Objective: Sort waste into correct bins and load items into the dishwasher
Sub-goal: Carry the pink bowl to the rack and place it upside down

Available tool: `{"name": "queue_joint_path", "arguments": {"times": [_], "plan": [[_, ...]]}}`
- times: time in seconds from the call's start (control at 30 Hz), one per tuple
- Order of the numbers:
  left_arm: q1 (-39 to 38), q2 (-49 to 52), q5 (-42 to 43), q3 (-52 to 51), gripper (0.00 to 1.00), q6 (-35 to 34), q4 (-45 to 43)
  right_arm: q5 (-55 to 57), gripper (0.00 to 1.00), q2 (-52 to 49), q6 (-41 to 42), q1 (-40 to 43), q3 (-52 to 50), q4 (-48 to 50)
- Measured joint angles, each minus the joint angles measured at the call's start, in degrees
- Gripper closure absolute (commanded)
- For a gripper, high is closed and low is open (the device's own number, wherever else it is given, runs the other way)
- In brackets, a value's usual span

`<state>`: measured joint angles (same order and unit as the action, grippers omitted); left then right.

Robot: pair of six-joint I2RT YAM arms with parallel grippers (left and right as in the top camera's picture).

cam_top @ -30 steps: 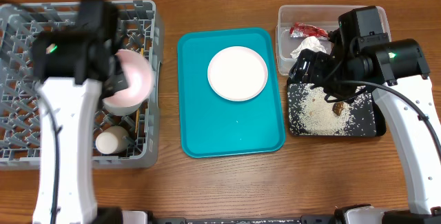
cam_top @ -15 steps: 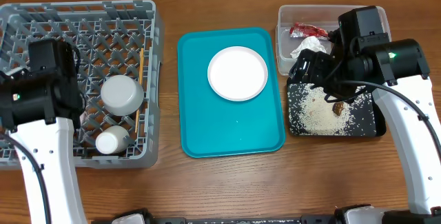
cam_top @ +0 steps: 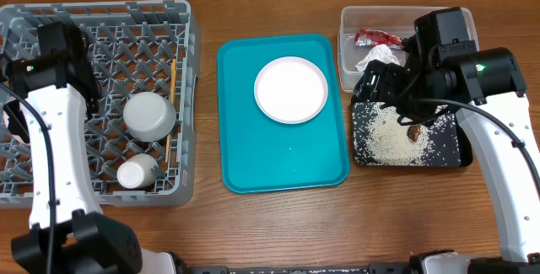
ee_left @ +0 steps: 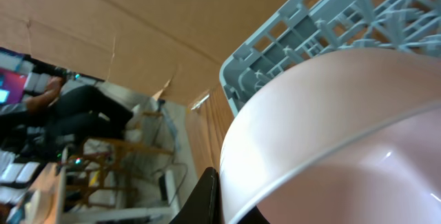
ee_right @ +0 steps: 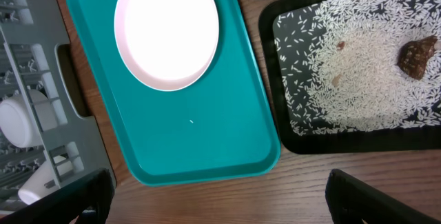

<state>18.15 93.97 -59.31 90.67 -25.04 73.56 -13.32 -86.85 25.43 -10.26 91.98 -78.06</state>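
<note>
Over the surface from above, the dish rack (cam_top: 192,72) stands at left, and the plate (cam_top: 291,89) lies on the teal tray (cam_top: 253,156). At the left wrist, the left gripper (ee_left: 219,207) has its jaws pinching the pink bowl (ee_left: 331,114) by the rim, tipped, with the rack's corner behind it. The bowl is round, so it has no long axis. Loading appears to be in hand; next, seat the bowl between tines and release it. At the right wrist, the right gripper (ee_right: 220,200) hangs with jaws spread beside the black tray (ee_right: 269,93).

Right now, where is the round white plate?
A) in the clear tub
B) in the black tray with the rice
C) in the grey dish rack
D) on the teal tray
D: the white plate lies flat on the teal tray, which sits in the middle of the table.
</note>
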Motion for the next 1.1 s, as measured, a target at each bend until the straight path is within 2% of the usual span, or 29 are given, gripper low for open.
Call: {"name": "queue_joint_path", "arguments": {"times": [0.53,0.87,1.1], "plan": [[8.2,10.3,0.0,-0.1,0.96,2.9,-11.5,0.0,0.0,0.0,0.0,0.0,0.0,0.0],[8.3,14.8,0.2,-0.2,0.96,16.5,-27.1,0.0,0.0,0.0,0.0,0.0,0.0,-0.9],[8.3,14.8,0.2,-0.3,0.96,22.0,-31.5,0.0,0.0,0.0,0.0,0.0,0.0,-0.9]]}}
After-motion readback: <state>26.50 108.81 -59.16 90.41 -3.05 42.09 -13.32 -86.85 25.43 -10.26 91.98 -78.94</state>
